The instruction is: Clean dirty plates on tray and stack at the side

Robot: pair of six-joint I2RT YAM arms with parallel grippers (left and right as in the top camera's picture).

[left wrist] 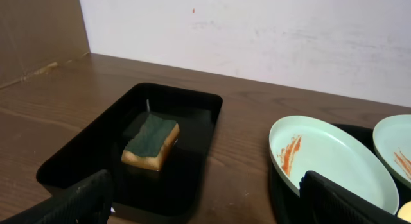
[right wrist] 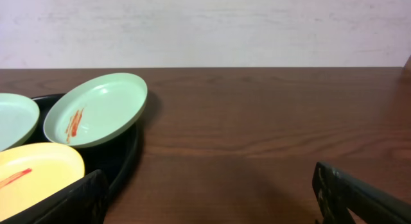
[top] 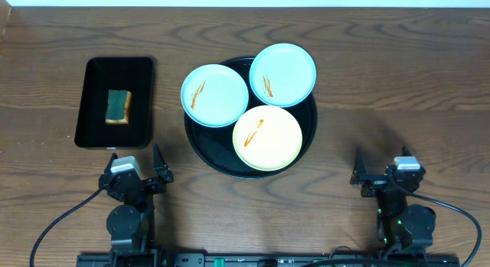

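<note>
Three dirty plates with orange sauce streaks rest on the round black tray: a pale blue one at its left, another pale blue one at the back right, and a yellow one in front. My left gripper stands open near the table's front edge, left of the tray, with nothing between its fingers. My right gripper is open too, off to the tray's right, also empty. The left wrist view shows the left blue plate; the right wrist view shows the back blue plate and the yellow plate.
A rectangular black tray at the left holds a green-topped yellow sponge, seen close in the left wrist view as the sponge. Bare wooden table spreads to the right of the round tray. A white wall backs the table.
</note>
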